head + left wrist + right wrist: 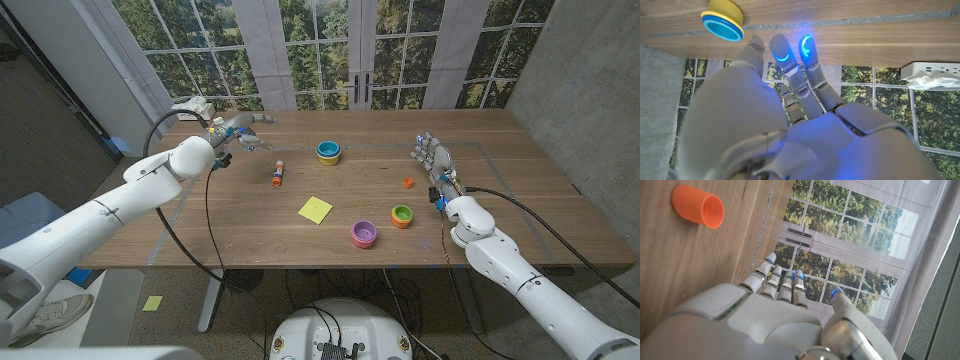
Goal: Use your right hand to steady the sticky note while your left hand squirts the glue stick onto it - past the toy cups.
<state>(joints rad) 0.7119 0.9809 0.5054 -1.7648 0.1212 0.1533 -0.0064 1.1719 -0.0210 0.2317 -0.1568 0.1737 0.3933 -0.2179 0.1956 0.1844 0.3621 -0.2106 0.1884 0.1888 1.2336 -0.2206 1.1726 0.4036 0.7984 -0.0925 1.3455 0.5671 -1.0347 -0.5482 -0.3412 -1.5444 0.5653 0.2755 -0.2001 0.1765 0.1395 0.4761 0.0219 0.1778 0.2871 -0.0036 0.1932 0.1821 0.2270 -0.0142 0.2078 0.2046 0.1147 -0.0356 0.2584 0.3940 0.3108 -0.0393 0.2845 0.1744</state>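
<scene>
A yellow sticky note [315, 209] lies in the middle of the wooden table [240, 225]. The glue stick [277, 174], orange with a blue end, lies on its side to the note's far left. My left hand [238, 133] hovers at the far left of the table, beyond the glue stick, fingers stretched out and holding nothing; in the left wrist view that hand [790, 95] points toward the table's edge. My right hand [435, 160] stands at the right, well away from the note, fingers apart and empty, and the right wrist view shows the hand [785, 310] from behind.
Three toy cups stand around the note: a blue-and-yellow one [328, 151] [722, 20] behind it, a purple-pink one [364, 234] in front, a green-orange one [401, 215] to the right. A small orange cap [408, 181] [697, 206] lies near my right hand. A white power strip [192, 105] [932, 72] sits far left.
</scene>
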